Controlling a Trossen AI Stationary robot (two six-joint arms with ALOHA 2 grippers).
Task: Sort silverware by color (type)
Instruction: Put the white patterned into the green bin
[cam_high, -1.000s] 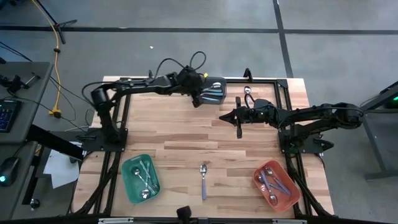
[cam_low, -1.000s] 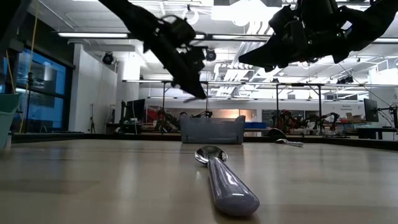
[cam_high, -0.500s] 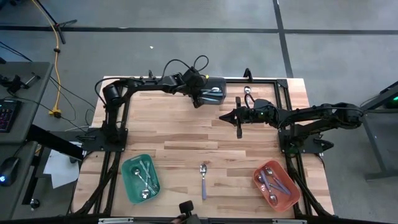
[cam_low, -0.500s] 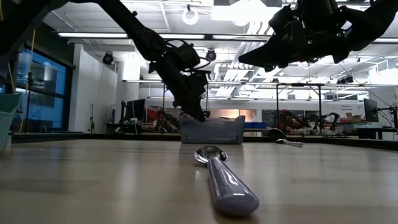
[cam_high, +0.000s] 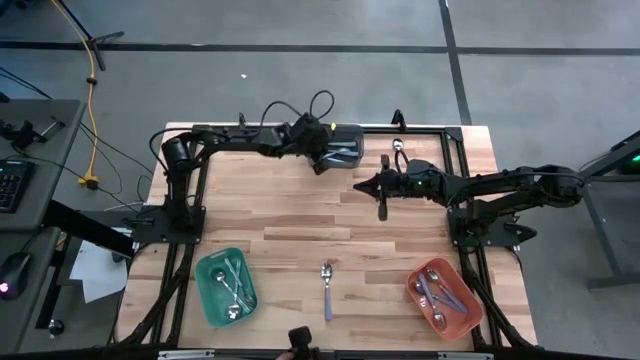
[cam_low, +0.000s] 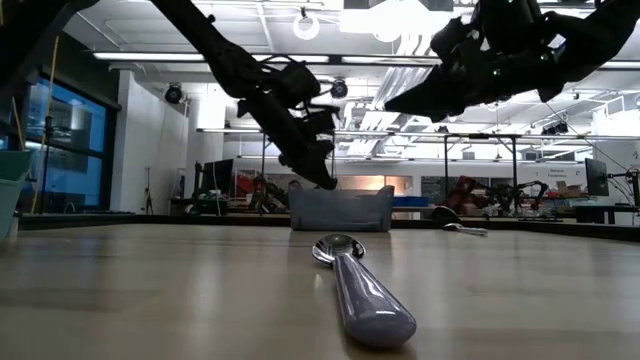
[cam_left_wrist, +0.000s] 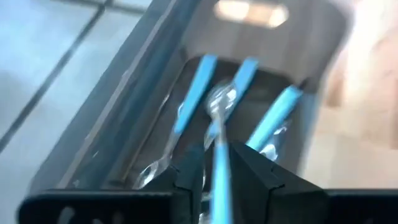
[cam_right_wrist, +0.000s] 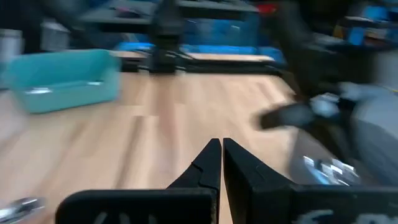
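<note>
My left gripper (cam_high: 323, 158) hangs over the near-left corner of the dark grey bin (cam_high: 345, 146) at the table's far edge, slightly open around a light blue-handled spoon (cam_left_wrist: 219, 124). Several blue-handled spoons lie inside the bin (cam_left_wrist: 186, 109). My right gripper (cam_high: 382, 207) is shut and holds nothing, hovering above the table to the right of the bin; its fingers (cam_right_wrist: 211, 158) are closed together. A lavender-handled spoon (cam_high: 327, 285) lies flat on the table near the near edge (cam_low: 362, 290). A silver spoon (cam_high: 399, 153) lies on the table by the far edge. My left gripper has the light blue handle (cam_left_wrist: 219, 163) of the spoon loose between its two fingers. The handle runs along the fingers and the shiny bowl (cam_left_wrist: 221, 99) points away from them. The spoon lies on the other spoons in the grey bin.
A green bin (cam_high: 226, 288) with silver spoons stands at the near left, a red bin (cam_high: 445, 297) with purple-handled spoons at the near right. Bare wood lies across the table's middle (cam_high: 300, 215). The frame's black rails run along the table's sides.
My left gripper has lowered the blue-handled spoon into the grey bin. It has opened a little and let go of the spoon.
</note>
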